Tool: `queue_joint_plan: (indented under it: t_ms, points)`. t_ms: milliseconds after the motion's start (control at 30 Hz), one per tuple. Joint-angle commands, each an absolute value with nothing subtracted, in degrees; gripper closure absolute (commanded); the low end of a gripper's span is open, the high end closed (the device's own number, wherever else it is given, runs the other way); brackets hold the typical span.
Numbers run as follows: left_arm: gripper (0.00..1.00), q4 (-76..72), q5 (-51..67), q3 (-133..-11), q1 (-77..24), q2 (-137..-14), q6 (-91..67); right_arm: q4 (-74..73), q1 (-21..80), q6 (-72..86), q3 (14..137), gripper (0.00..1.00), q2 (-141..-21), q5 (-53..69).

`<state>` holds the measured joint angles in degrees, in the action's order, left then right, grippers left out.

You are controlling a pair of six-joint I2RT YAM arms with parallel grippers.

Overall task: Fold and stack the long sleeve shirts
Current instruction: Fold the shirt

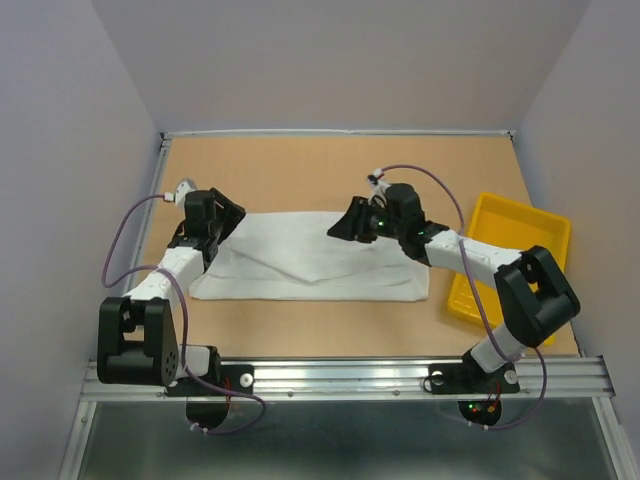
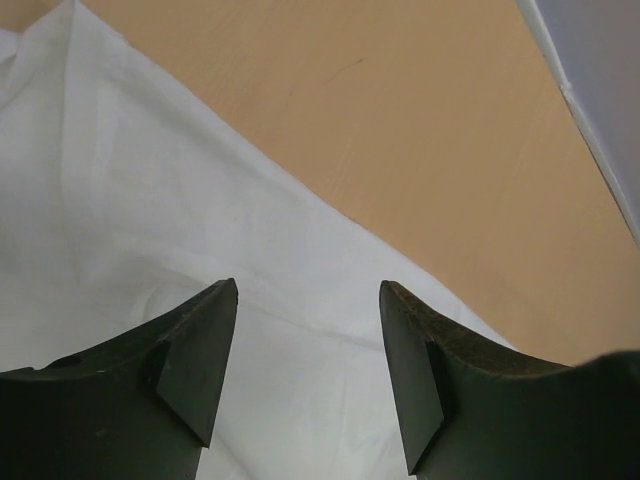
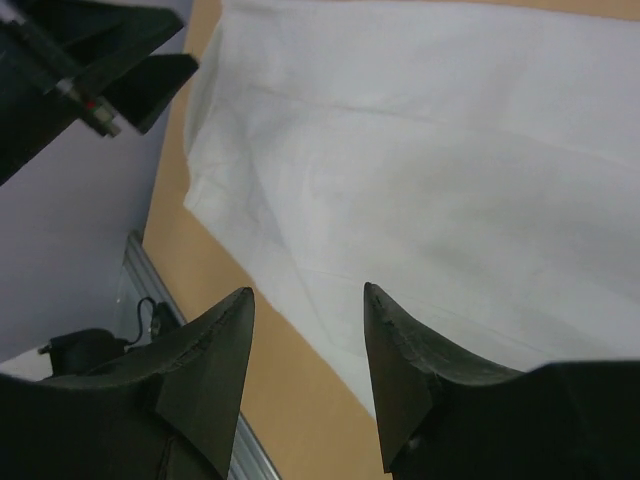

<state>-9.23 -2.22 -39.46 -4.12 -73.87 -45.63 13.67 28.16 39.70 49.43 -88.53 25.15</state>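
Top external only: tray [image 1: 512, 243] just right of shirt [image 1: 310, 262]. Wrist cams only, close up: left gripper [image 2: 308, 298] and right gripper [image 3: 308, 296] spread open over shirt, pinching nothing.

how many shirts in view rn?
1. The white shirt lies flat at the middle of the table, left of the yellow tray. Another could be hidden beneath it.

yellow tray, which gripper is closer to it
Right. The right gripper is over the shirt's middle, left of the yellow tray; left gripper farther off, at the shirt's left end.
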Motion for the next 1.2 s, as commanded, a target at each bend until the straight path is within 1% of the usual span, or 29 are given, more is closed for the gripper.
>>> queue_joint_plan:
  t_ms: [0, 167, 200, 300, 433, 533, 633, 700, 800, 833, 867, 900, 933, 1033, 1067, 1100, 1133, 1167]
  points:
    - [0.3, -8.09, -0.79, -42.54, -4.04, -79.26, -42.98, 16.52, 38.03, 41.22, 58.43, 0.47, -95.16, 27.68]
    - [0.3, -8.35, -1.58, -43.24, -4.04, -84.46, -43.24, 24.32, 43.15, 44.29, 61.0, 0.47, -103.08, 27.77]
    - [0.3, -8.26, -2.63, -43.42, -4.04, -86.12, -43.33, 25.04, 44.02, 44.64, 61.43, 0.47, -106.05, 28.3]
    - [0.31, -8.17, -3.95, -44.29, -3.96, -88.67, -43.59, 25.49, 45.09, 44.12, 61.87, 0.48, -109.76, 28.56]
    - [0.31, -7.21, -4.57, -46.14, -3.34, -92.46, -44.65, 26.37, 45.44, 43.42, 57.76, 0.49, -113.2, 27.6]
    - [0.31, -6.6, -5.36, -47.1, -2.55, -93.86, -45.18, 26.37, 45.35, 42.54, 53.63, 0.5, -112.94, 25.67]
    - [0.31, -5.63, -5.71, -48.42, -1.76, -95.18, -44.83, 25.67, 45.35, 41.75, 50.72, 0.5, -108.91, 24.61]
    - [0.31, -4.93, -5.8, -49.39, -0.88, -96.15, -43.87, 21.03, 45.44, 39.91, 49.66, 0.5, -104.27, 22.07]
    - [0.3, -3.17, -5.63, -52.2, -0.79, -95.81, -42.37, 10.66, 45.35, 32.03, 51.23, 0.5, -97.33, 14.09]
    - [0.28, -3.08, -5.19, -52.29, -0.88, -94.93, -42.1, 8.11, 45.09, 30.43, 51.76, 0.5, -95.73, 11.54]
    - [0.26, -2.99, -4.84, -52.21, -0.97, -93.88, -41.75, 2.6, 44.91, 28.67, 52.64, 0.5, -94.41, 6.03]
    - [0.22, -2.12, -4.92, -51.86, -1.58, -90.91, -41.66, 0.2, 44.13, 27.0, 54.21, 0.5, -93.0, 3.28]
    - [0.21, -0.98, -5.7, -51.59, -2.1, -89.14, -41.66, -5.65, 43.6, 23.59, 55.19, 0.5, -91.16, -2.58]
    - [0.16, 4.45, -12.11, -50.46, -6.31, -81.76, -43.15, -11.67, 41.66, 16.91, 58.0, 0.52, -88.34, -10.44]
    - [0.16, 6.31, -14.91, -50.19, -7.72, -80.09, -44.02, -14.39, 41.31, 15.31, 58.44, 0.53, -87.81, -14.2]
    - [0.16, 9.03, -19.73, -49.4, -11.48, -77.2, -45.77, -15.37, 40.7, 13.73, 59.23, 0.54, -87.54, -15.8]
    - [0.16, 9.84, -21.52, -49.39, -11.51, -75.95, -46.57, -16.08, 40.52, 12.23, 59.24, 0.55, -87.28, -17.56]
    - [0.16, 10.45, -23.01, -48.0, -14.99, -75.07, -47.37, -17.04, 40.26, 9.61, 59.59, 0.56, -87.36, -20.28]
